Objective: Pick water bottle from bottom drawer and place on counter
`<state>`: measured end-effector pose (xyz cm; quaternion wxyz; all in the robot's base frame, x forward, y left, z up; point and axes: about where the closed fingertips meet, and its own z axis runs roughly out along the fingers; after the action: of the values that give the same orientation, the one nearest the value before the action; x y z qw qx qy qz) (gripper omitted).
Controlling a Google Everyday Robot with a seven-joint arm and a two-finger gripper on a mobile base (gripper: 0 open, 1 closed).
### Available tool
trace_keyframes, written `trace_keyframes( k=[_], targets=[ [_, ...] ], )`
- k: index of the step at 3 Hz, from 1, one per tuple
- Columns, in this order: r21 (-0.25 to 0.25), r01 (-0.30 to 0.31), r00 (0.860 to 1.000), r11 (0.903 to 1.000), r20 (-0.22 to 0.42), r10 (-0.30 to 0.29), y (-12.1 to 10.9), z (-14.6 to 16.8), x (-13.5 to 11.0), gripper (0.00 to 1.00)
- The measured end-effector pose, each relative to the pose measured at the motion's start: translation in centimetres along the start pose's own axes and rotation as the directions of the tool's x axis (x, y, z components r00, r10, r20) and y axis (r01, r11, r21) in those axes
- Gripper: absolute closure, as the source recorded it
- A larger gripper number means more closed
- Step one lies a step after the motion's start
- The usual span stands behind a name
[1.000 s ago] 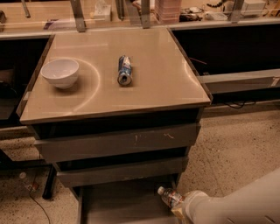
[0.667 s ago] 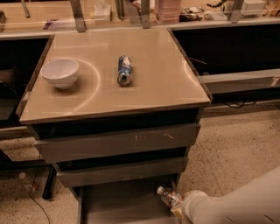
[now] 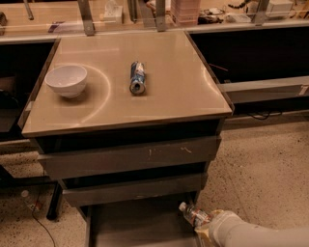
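The water bottle [image 3: 193, 213], clear with a pale cap, is tilted at the right side of the open bottom drawer [image 3: 140, 226], cap pointing up-left. My gripper [image 3: 206, 226] is at the end of the white arm that comes in from the lower right. It holds the bottle's lower end and hides it. The beige counter [image 3: 174, 96] tops the grey drawer cabinet above.
A white bowl [image 3: 66, 80] and a blue-and-white drink can [image 3: 137, 77] lie on the counter. Two shallower grey drawers [image 3: 130, 159] are partly pulled out above the bottom one. A cluttered shelf [image 3: 193, 12] runs behind. Speckled floor [image 3: 270, 164] lies to the right.
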<state>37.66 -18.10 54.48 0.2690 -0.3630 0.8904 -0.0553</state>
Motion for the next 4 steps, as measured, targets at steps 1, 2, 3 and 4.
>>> trace_keyframes(
  k=[1,2,3,4],
  targets=[
    [0.04,0.008,0.998,0.9992,0.059,-0.01,-0.6,-2.6,-1.5,1.0],
    [0.055,0.056,0.992,0.9969,0.11,-0.061,0.0,-5.2,-3.8,1.0],
    [0.061,0.097,0.99,0.9934,0.099,-0.103,0.2,-5.5,-3.5,1.0],
    [0.061,0.094,0.988,0.9937,0.118,-0.101,0.0,-5.9,-4.4,1.0]
  ],
)
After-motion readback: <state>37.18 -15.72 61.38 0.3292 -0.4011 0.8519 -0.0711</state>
